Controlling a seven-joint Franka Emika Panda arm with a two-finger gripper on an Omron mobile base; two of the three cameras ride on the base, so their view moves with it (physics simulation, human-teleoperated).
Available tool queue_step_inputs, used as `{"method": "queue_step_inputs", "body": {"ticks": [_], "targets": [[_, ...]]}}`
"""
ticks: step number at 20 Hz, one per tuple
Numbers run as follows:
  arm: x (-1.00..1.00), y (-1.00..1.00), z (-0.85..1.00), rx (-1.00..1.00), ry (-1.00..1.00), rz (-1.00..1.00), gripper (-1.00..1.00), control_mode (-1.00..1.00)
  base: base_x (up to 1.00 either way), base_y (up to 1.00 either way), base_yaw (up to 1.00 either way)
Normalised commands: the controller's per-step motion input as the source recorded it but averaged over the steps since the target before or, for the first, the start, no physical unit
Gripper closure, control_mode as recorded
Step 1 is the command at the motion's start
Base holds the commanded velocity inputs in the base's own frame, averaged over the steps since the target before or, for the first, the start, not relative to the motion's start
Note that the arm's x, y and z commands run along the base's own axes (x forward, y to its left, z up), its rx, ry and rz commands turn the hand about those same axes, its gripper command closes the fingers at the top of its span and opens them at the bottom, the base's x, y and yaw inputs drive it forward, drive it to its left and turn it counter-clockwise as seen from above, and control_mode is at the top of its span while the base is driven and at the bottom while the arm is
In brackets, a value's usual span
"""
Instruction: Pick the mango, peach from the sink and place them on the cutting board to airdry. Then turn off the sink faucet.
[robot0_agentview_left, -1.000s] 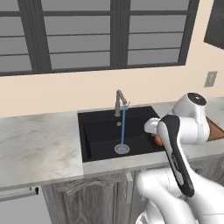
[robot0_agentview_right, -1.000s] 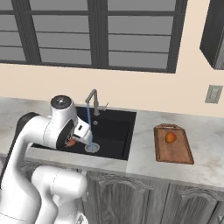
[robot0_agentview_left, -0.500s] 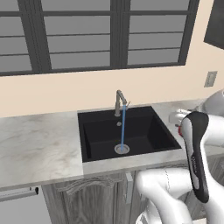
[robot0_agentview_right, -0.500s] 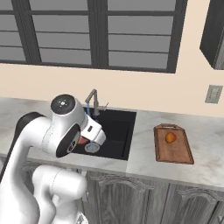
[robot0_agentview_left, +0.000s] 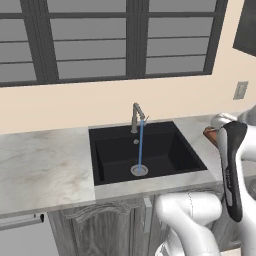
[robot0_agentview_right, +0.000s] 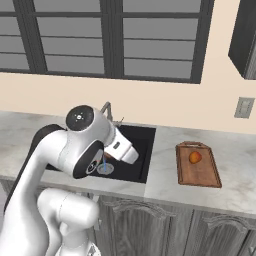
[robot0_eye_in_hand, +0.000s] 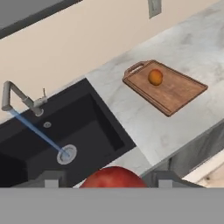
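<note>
In the hand view the pinkish-red peach (robot0_eye_in_hand: 113, 176) sits between my gripper's (robot0_eye_in_hand: 109, 181) two dark fingertips, shut on it, up above the counter's front edge. The orange mango (robot0_eye_in_hand: 155, 77) (robot0_agentview_right: 195, 157) lies on the reddish-brown cutting board (robot0_eye_in_hand: 179, 94) (robot0_agentview_right: 201, 174), to the right of the sink. The black sink (robot0_eye_in_hand: 89, 124) (robot0_agentview_left: 155, 150) holds only its steel drain (robot0_agentview_left: 139, 170). The grey sink faucet (robot0_eye_in_hand: 19, 97) (robot0_agentview_left: 136, 116) pours a thin blue stream onto the drain.
Pale marble counter (robot0_agentview_left: 45, 165) runs on both sides of the basin, with cabinet fronts below. A wall outlet (robot0_agentview_right: 243, 107) sits above the counter behind the board. My white arm (robot0_agentview_left: 231, 165) crosses the right side of the left base view.
My arm has swung from over the sink towards the right, carrying the peach with it. The mango, the board and the running water are unchanged.
</note>
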Motion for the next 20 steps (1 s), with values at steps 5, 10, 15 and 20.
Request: {"method": "queue_step_inputs", "body": {"ticks": [5, 10, 15, 20], "targets": [[0.36, -0.42, 0.0, -0.04, -0.03, -0.21, 1.0, -1.0, 0.0, 0.0, 0.0], [0.36, -0.5, 0.0, -0.03, 0.0, -0.2, 1.0, -1.0, 0.0, 0.0, 0.0], [0.31, -0.64, 0.0, 0.0, 0.1, -0.14, 1.0, -1.0, 0.0, 0.0, 0.0], [0.34, -0.76, 0.0, 0.0, 0.23, -0.11, 1.0, -1.0, 0.0, 0.0, 0.0]]}}
